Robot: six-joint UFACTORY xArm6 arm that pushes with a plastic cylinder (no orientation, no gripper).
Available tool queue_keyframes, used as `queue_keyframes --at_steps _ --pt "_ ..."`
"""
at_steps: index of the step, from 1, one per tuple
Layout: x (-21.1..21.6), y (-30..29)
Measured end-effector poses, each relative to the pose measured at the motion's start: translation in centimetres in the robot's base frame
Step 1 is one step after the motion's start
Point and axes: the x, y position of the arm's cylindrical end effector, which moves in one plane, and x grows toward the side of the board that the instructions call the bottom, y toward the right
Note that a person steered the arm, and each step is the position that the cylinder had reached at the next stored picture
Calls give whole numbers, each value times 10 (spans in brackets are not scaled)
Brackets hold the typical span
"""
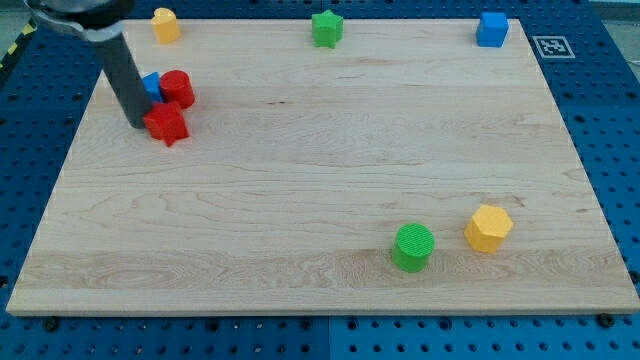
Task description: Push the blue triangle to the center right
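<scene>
Board: a pale wooden board [320, 200] lay on a blue pegboard table [610, 120], with a small black-and-white marker tag [552, 46] off its top right corner.
Rod: the dark rod [122, 75] came down from the view's top left, leaning slightly.
My tip: my tip [138, 123] rested on the board at the left, just beside the red star's left edge, touching or nearly so; it was a plain rod end with nothing to open, close or hold.
Blue triangle: the blue triangle [151, 86] sat at the upper left, mostly hidden, wedged between the rod and the red cylinder; its shape could hardly be made out.
Red cylinder: the red cylinder [178, 89] stood just right of it, touching.
Red star: the red star [167, 123] lay just below both.
Yellow block, top: a yellow block [165, 24] sat on the top edge, left.
Green star: a green star [327, 28] sat at top centre.
Blue cube: a blue cube [492, 29] sat at the top right.
Green cylinder: a green cylinder [413, 247] stood at the lower right.
Yellow hexagon: a yellow hexagon [488, 228] stood near it, to its right.
</scene>
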Motion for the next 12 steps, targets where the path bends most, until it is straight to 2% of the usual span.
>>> queue_keyframes --at_steps 1,2,3,4,6,9,11,12 --pt "17 22" --pt "17 -15" --pt "-16 -69" --pt "-63 -68" --pt "-68 -36" --pt "22 32" --pt "56 105" --pt "56 76"
